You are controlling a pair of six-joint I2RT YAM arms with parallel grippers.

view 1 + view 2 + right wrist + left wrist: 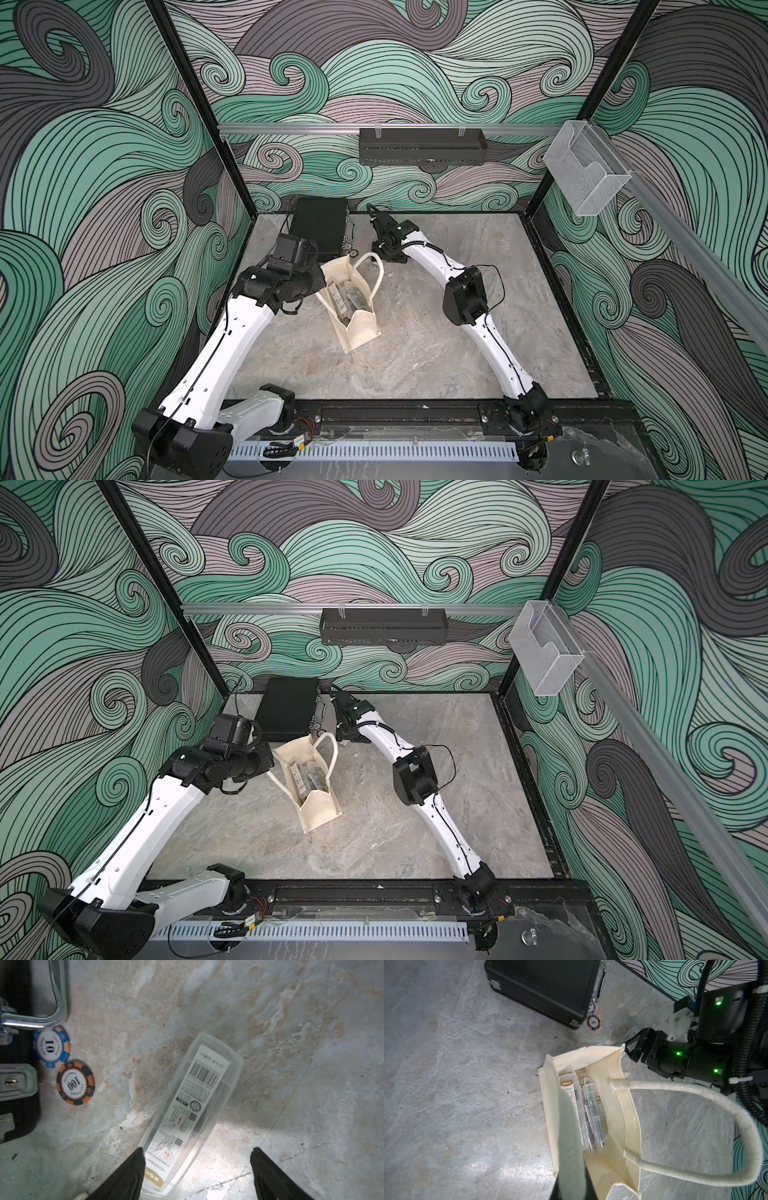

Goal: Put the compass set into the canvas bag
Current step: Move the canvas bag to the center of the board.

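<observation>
The cream canvas bag (359,330) (318,814) sits mid-table with its mouth open, and clear compass set cases (347,297) (589,1113) lie inside it. My left gripper (322,278) (566,1105) is shut on the bag's left handle, above the rim. Another compass set (193,1113), a clear case with a barcode label, lies on the table beyond the bag. My right gripper (197,1151) (382,257) hangs open over that case's near end, with one finger beside it.
A black hard case (320,226) (542,987) with metal latches lies at the back left. Two poker chips (75,1083) (52,1046) rest beside it, close to the loose compass set. The bag's other looped handle (695,1093) sticks out toward the right arm.
</observation>
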